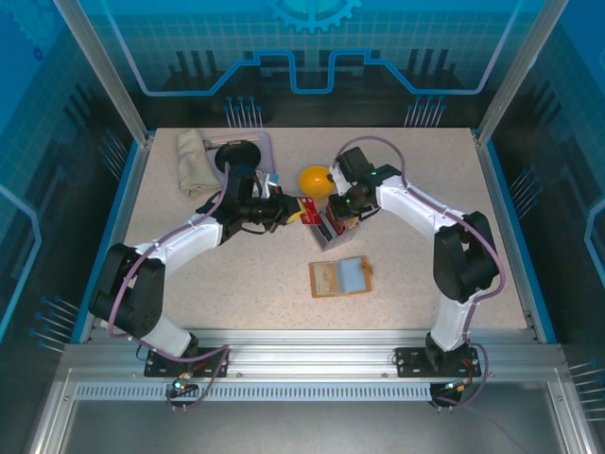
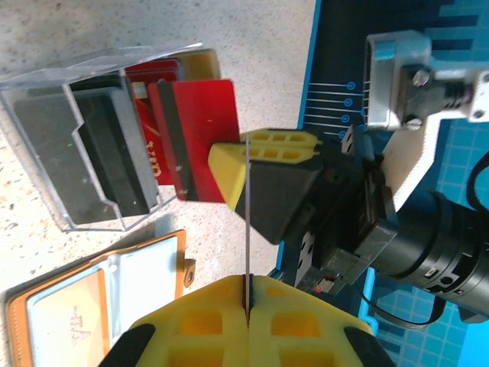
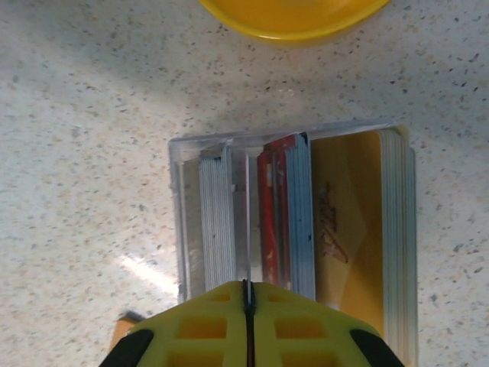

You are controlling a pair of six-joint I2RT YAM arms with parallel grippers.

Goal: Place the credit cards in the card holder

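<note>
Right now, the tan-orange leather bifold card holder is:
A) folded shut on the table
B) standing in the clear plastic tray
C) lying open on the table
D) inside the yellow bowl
C: the tan-orange leather bifold card holder lies spread open on the speckled table, inner pockets up, apart from the clear plastic tray.

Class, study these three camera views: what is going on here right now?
A clear tray stands packed with credit cards. The left gripper is shut on one thin card, seen edge-on. The right gripper hangs shut just above the tray. The card holder lies open nearby.
</note>
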